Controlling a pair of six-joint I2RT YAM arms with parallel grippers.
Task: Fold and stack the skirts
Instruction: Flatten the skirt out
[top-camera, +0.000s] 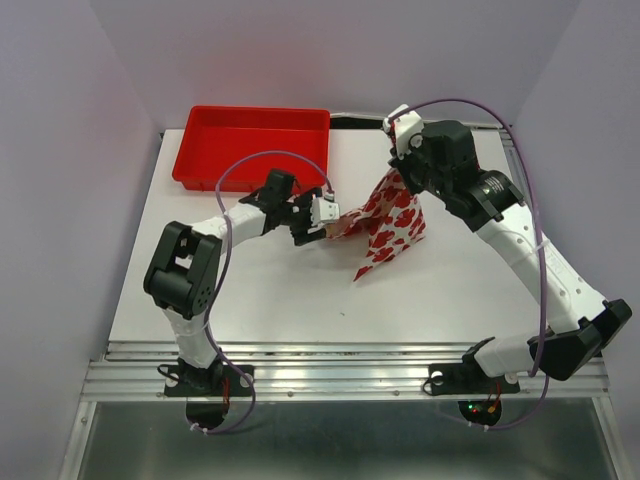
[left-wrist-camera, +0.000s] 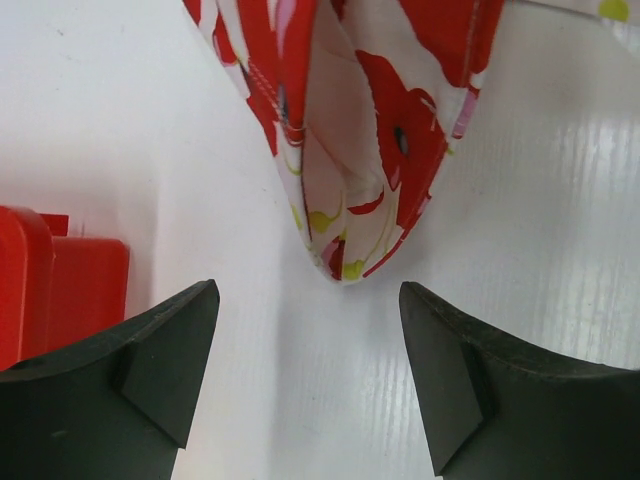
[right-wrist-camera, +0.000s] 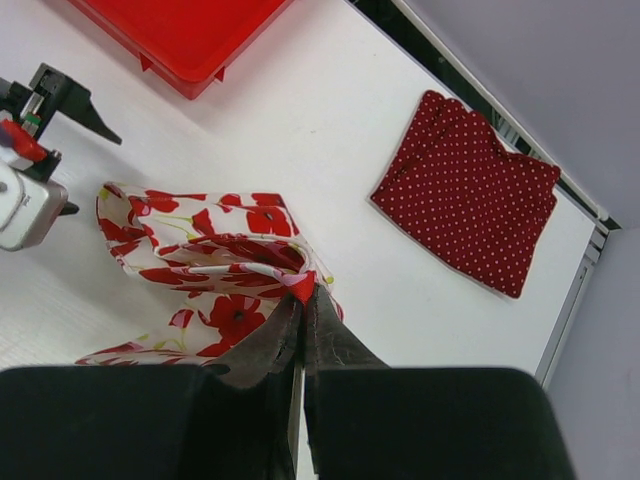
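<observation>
- Your right claw (right-wrist-camera: 303, 290) is pinched shut on a bunched edge of the flowered skirt (right-wrist-camera: 215, 255). It holds the skirt up, so the cloth hangs below this claw and its lower part lies on the worktop (top-camera: 260, 290).
- Your left claw (left-wrist-camera: 308, 295) stands wide open and holds nothing. A hanging corner of the flowered skirt is just in front of it, not touched.
- The step in hand, I judge, is to take this free corner with the left claw, so that the skirt can be spread for folding.
- To do it well, bring the left claw forward until the corner is well between the fingers, and only then close.
- Hold the right pinch firm, and do not pull the claws apart before the left one has closed.
- The dotted skirt (right-wrist-camera: 467, 205) lies flat on the worktop, well apart from the right claw.
- Count: two skirts, one flowered and one dotted; one red tray (top-camera: 250, 145), beyond the left claw; two claws.
</observation>
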